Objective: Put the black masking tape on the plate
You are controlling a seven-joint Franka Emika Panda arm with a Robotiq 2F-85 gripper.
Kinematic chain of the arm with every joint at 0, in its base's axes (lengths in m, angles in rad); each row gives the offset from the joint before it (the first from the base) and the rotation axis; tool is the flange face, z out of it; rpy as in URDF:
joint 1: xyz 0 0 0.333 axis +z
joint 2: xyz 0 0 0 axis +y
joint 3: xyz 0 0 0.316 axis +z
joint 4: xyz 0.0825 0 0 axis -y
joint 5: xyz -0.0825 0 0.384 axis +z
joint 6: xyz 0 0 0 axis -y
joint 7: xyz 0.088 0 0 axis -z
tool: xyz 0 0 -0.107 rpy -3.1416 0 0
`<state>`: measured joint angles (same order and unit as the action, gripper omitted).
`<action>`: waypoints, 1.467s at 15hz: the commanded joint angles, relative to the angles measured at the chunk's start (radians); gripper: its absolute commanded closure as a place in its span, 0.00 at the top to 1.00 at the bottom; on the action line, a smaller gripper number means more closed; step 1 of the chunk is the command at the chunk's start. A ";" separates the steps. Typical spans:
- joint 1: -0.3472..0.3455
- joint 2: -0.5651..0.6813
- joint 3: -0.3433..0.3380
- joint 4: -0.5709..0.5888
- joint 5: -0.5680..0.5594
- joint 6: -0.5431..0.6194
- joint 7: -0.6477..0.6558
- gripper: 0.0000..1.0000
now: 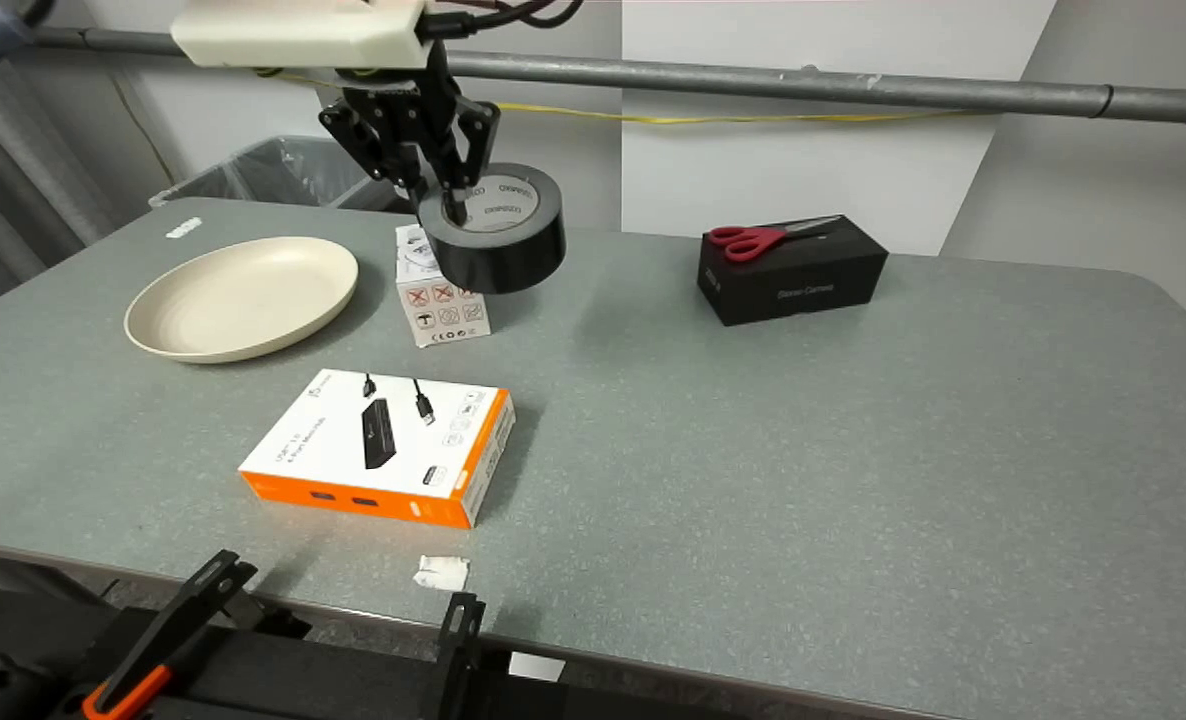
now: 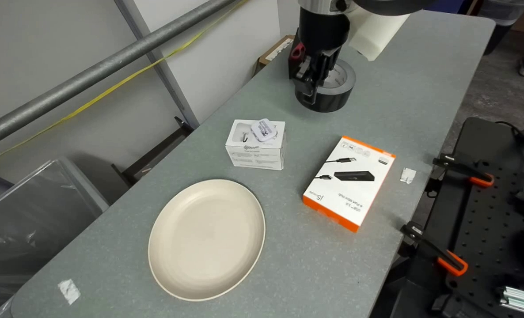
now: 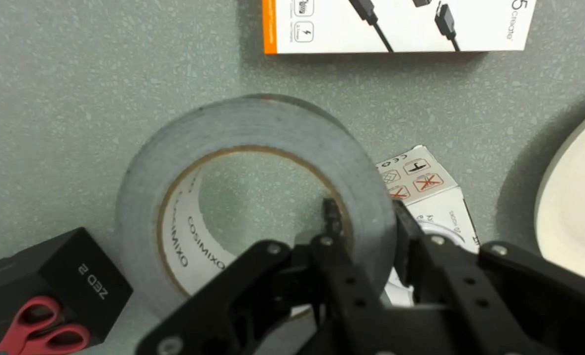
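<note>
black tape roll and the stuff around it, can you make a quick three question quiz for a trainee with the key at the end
1. Multiple choice: what is the gripper holding? A) the small white box B) the black tape roll C) the orange-and-white box

2. True or false: the black tape roll has yet to be put on the plate.

3. Fill in the blank: on top of the black box lie red-handled ____.

Key:
1. B
2. True; both exterior views show it in the gripper, apart from the plate.
3. scissors
</note>
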<state>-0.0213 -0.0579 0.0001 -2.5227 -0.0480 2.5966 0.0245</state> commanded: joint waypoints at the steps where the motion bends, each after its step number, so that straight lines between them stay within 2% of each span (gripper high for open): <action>1: 0.057 -0.020 0.053 0.027 0.004 0.053 0.011 0.07; 4: 0.128 0.011 0.136 0.085 -0.027 0.118 0.040 0.07; 7: 0.200 0.089 0.200 0.165 0.030 0.177 -0.016 0.07; 10: 0.237 0.170 0.237 0.231 0.063 0.187 -0.051 0.07; 11: 0.232 0.103 0.227 0.169 0.030 0.155 -0.001 0.26; 16: 0.242 0.171 0.234 0.218 0.039 0.157 -0.019 0.26; 17: 0.242 0.171 0.233 0.219 0.039 0.157 -0.020 0.07; 22: 0.258 0.296 0.257 0.261 0.039 0.142 -0.050 0.07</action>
<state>0.2228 0.1660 0.2482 -2.3066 -0.0131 2.7511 0.0013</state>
